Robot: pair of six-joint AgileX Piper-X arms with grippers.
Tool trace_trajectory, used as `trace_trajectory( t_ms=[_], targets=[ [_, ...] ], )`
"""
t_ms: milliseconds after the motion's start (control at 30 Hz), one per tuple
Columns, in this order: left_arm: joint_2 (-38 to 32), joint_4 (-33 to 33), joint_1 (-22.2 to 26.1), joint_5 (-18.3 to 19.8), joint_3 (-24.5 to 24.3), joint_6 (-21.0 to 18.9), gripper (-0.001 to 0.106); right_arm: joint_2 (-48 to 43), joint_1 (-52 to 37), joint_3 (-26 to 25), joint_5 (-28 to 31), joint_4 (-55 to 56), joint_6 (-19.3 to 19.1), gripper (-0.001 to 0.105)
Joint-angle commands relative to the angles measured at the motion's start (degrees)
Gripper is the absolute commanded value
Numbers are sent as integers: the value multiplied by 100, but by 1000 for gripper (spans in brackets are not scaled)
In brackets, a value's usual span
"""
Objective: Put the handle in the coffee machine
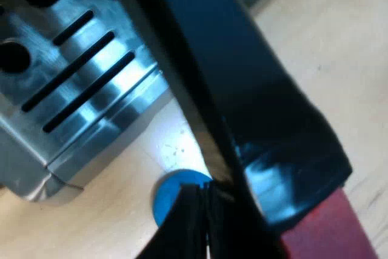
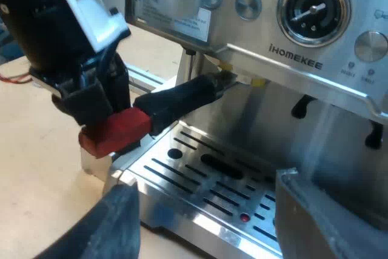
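Left gripper [image 2: 102,118] clamped on red end [image 2: 115,133] of handle [image 2: 176,101], over drip tray [image 2: 200,180] corner. Long axis runs from the grip up to the underside of espresso machine [image 2: 315,59] front; whether it is seated, can't tell. Right gripper [image 2: 209,213] spread, empty, farther off. Left wrist view adds blue tamper [image 1: 173,195] on counter [image 1: 339,59] by tray corner.

Pale wood table [image 1: 339,40] — espresso machine [image 2: 315,59], blue tamper [image 1: 173,192] on it.

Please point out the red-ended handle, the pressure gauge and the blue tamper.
Dark handle with red end [image 2: 115,130]: right wrist view, on the red end.
Round steel-rimmed pressure gauge [image 2: 313,9]: right wrist view, dial centre.
Round blue tamper [image 1: 171,195]: left wrist view, its blue top.
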Motion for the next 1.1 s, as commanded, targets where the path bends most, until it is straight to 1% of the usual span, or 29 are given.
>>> trace_trajectory(
  t_ms=[33,167,267,333,433,567,667,1000,1100],
  targets=[
    [-207,-936,-202,451,-160,-523,0,-96,3,-20,59,25,-10,52],
    [-243,-928,-406,436,-160,-717,0,-94,3,-20,73,37,-10,52],
    [-256,-922,-672,394,-160,-788,0,-94,3,-20,166,40,-10,52],
    [-291,-932,-869,300,-160,-978,0,-94,3,-20,164,45,-10,52],
    [-375,-996,-1022,300,-160,-1025,0,-94,3,-20,179,145,-10,52],
    [-461,-1018,-1100,260,-160,-1030,0,-94,3,-20,179,179,-10,52],
    [-460,-1018,-1112,265,-160,-1140,0,-158,3,-20,179,179,28,52],
    [-460,-1275,-1112,411,-160,-1301,0,-534,3,-20,179,325,35,52],
    [-460,-1273,-1126,484,-160,-1362,0,-535,3,-20,91,357,35,52]
  ],
)
